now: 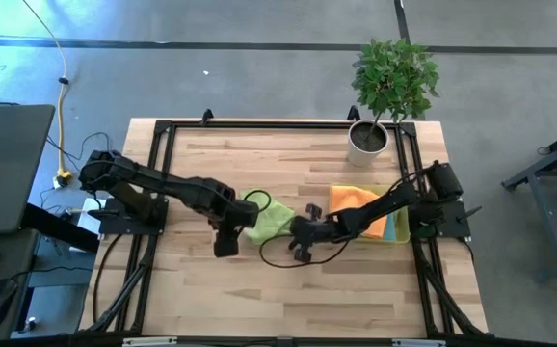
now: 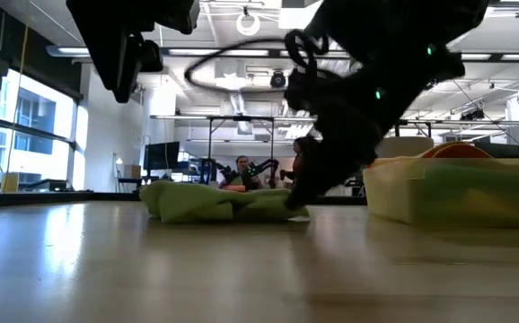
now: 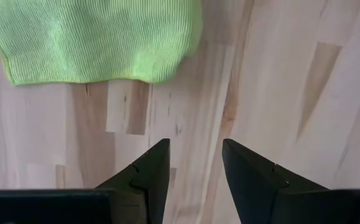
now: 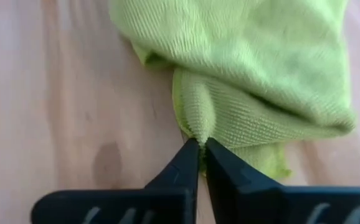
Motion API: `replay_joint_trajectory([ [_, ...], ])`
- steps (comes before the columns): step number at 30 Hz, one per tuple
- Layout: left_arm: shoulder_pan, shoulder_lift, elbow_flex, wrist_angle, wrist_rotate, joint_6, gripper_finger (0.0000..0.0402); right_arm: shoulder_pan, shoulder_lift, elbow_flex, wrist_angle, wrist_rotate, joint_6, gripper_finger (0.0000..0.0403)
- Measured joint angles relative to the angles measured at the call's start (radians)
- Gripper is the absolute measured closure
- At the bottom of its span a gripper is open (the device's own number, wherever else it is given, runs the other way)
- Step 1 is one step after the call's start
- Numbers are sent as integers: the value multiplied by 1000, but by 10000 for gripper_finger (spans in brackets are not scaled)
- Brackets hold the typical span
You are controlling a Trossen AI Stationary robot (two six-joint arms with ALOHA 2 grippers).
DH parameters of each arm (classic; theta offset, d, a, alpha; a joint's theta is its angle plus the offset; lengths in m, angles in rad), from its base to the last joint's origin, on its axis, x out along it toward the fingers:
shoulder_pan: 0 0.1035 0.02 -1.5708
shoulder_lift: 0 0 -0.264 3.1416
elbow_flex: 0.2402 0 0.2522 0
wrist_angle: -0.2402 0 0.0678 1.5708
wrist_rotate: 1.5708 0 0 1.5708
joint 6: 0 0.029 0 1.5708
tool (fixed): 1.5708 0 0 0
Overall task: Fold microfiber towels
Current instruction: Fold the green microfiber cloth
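Lime green towel point(image 1: 271, 218) lies crumpled mid-surface, between the two arms. Right tool point(image 4: 202, 152) is down at the edge of it nearest that arm, fingers pinched together on a small fold of the cloth; right wrist view shows the fabric bunched into the fingertips point(image 4: 186, 158). In the low view the towel point(image 2: 219, 201) sits as a low rumpled mound with that tool point(image 2: 297, 199) touching its end.

Left tool point(image 3: 195, 165) hangs above the wooden surface point(image 1: 211, 289) just beside the towel's other side, jaws apart, nothing between them. Its wrist view shows bare wood under the fingers point(image 3: 149, 174) and the green cloth point(image 3: 99, 40) ahead, not touching.

Stack of other towels point(image 1: 373, 214) sits near the right arm's base: orange on top, yellow beneath, a teal edge showing, partly under the right arm. In the low view this stack point(image 2: 457, 184) appears to sit in a pale, see-through bin; cannot confirm the bin from above.

White pot with a leafy plant point(image 1: 369, 141) stands at the far right corner of the surface, well apart from the work.
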State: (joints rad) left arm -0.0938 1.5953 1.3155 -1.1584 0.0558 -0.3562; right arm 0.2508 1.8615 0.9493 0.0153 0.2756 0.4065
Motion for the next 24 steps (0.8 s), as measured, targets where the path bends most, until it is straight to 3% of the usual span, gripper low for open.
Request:
replay_joint_trajectory([
  [8,22,0,0,58,-26,196,264,-8,-187,0,1,2,130,401],
  [17,22,0,0,446,-78,394,264,-9,-406,0,3,120,335,402],
  [24,22,1,0,682,-277,344,264,-9,-473,1,0,149,430,402],
])
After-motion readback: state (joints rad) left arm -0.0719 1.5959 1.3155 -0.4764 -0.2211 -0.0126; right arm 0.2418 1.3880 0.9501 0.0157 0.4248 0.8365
